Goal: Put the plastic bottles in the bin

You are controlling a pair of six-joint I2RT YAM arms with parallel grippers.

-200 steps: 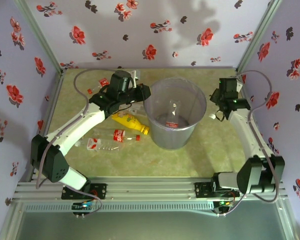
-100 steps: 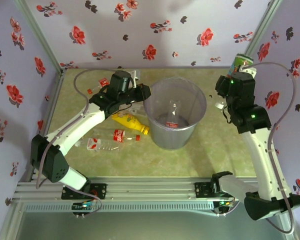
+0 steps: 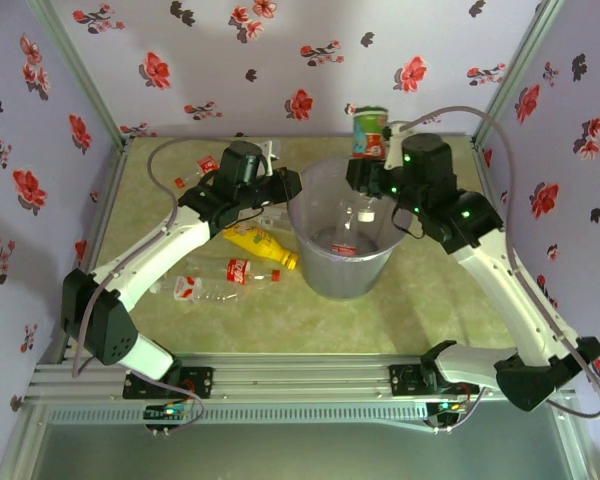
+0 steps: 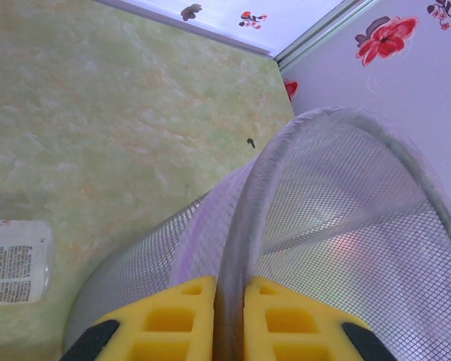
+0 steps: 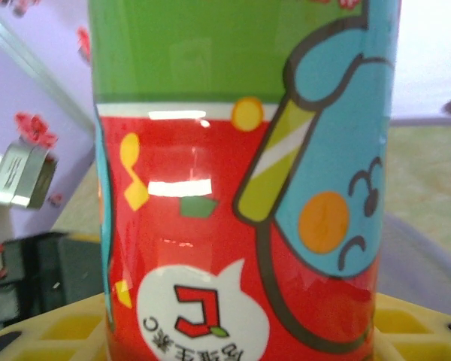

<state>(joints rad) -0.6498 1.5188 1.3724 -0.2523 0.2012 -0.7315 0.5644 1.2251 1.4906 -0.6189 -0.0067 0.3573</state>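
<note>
Currently: drop step in hand. Right gripper (image 3: pixel 372 152) is clenched around a cartoon-label bottle (image 3: pixel 369 128) (green, red and blue print), held upright above the far rim of the bin (image 3: pixel 348 276). Left gripper (image 4: pixel 229 299) is pinched on the bin's left rim, one yellow finger on each side of the mesh wall; judged to be steadying it.

Next move, by judgement: bring the bottle nearer, over the middle of the opening, then let go. Risk: it clips the rim and bounces out.

Bin holds a clear red-label bottle (image 3: pixel 345 238) on its floor. On the table left of the bin lie a yellow bottle (image 3: pixel 260 244) and, nearer, a flattened clear bottle (image 3: pixel 236 271).
</note>
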